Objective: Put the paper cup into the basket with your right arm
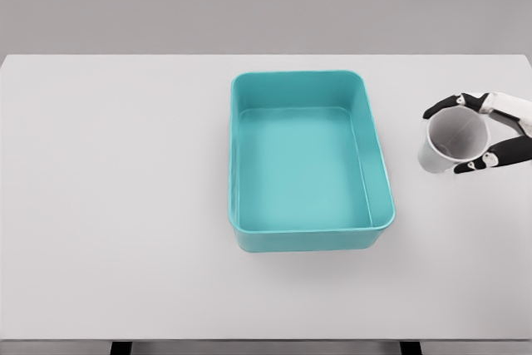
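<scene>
Clearly, the right hand [486, 135] gripped the paper cup [450, 141] with fingers curled around its rim, to the right of the teal basket [309, 239] on the white table [116, 205]. Both containers held nothing.

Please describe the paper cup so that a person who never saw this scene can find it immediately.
Start from the large teal rectangular plastic basket in the middle of the white table, then look to its right. There the small white paper cup sits between the black fingers of the right hand, the only round, white container.
</scene>
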